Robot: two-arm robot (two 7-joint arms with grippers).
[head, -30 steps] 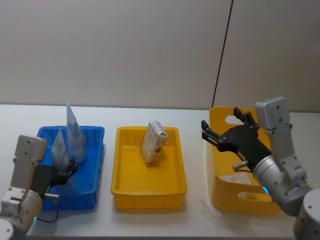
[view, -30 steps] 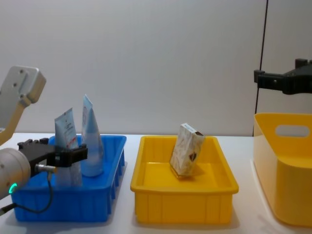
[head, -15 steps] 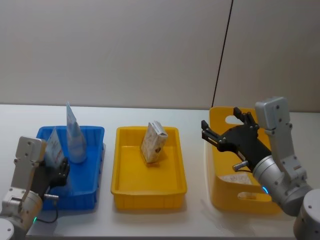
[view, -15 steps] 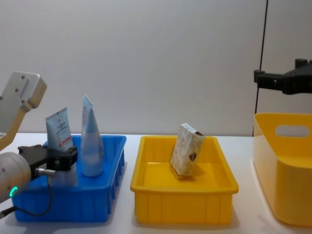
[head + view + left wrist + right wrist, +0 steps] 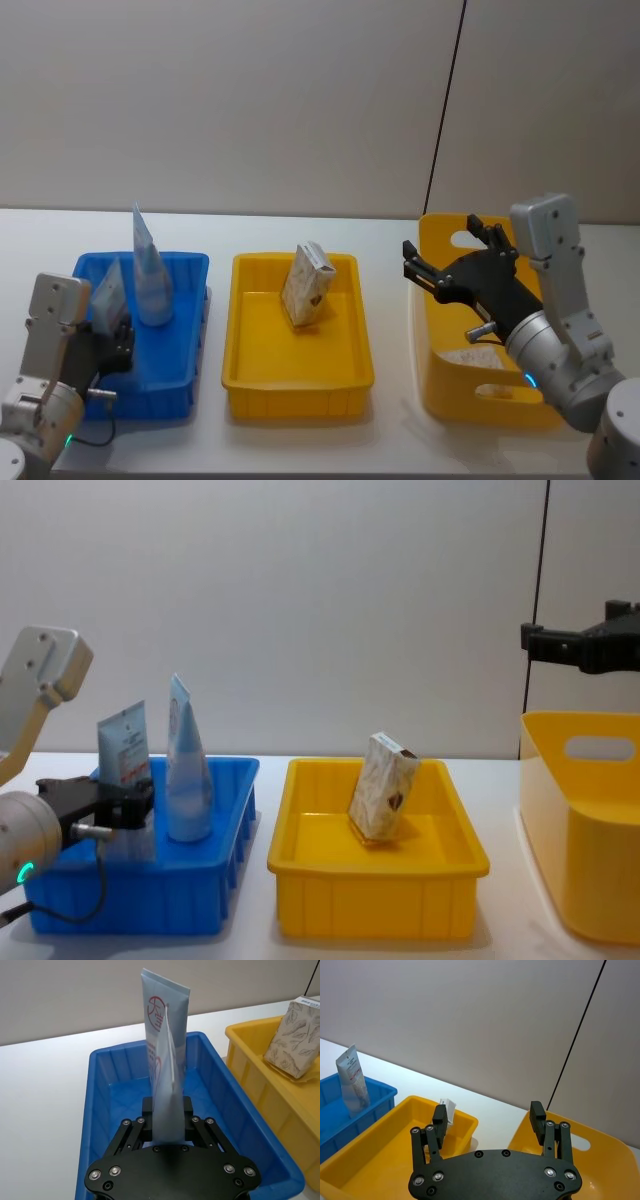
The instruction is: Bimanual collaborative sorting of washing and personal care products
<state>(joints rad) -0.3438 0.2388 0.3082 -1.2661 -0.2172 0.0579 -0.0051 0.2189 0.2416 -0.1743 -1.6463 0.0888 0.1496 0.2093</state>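
Observation:
My left gripper is shut on a pale blue squeeze tube and holds it upright, crimped end up, over the near left part of the blue tray. The same gripper and held tube appear from the chest. A second, taller tube stands in the tray just beyond it. A marbled carton leans in the yellow tray. My right gripper hovers open and empty above the yellow basket.
The three containers sit in a row on the white table: blue tray left, yellow tray middle, tall yellow basket right. A whitish item lies at the basket's bottom. A grey wall runs behind the table.
My left gripper has closed on the tube inside the blue tray. The right arm has not moved.

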